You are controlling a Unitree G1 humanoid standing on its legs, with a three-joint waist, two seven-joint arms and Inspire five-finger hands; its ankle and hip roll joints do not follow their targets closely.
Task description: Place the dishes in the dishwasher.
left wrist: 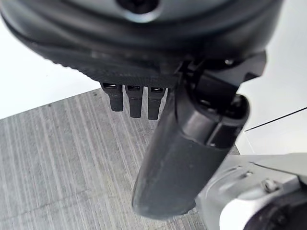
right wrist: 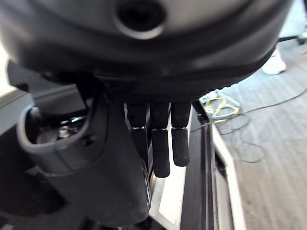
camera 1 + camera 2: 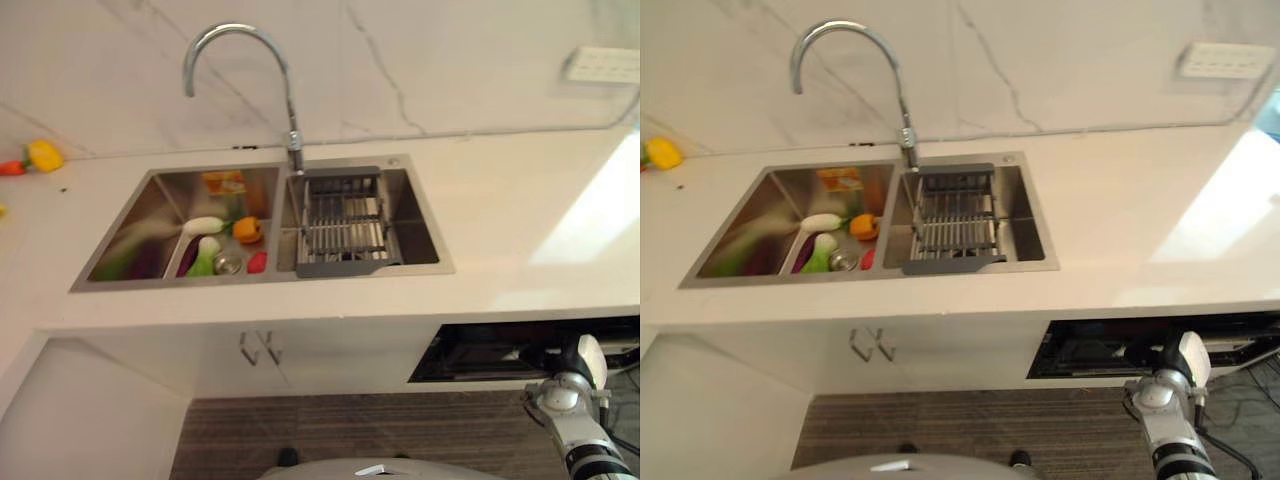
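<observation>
White counter (image 3: pixel 500 200), sink (image 3: pixel 140 205), dishwasher (image 3: pixel 1140 345)

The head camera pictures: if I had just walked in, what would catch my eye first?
Most likely the double steel sink set in the white counter, with its tall curved tap rising behind the divider. The left basin holds a bright jumble of toy vegetables, while a grey drying rack sits across the right basin. At the counter's far left corner lies a yellow pepper.
</observation>
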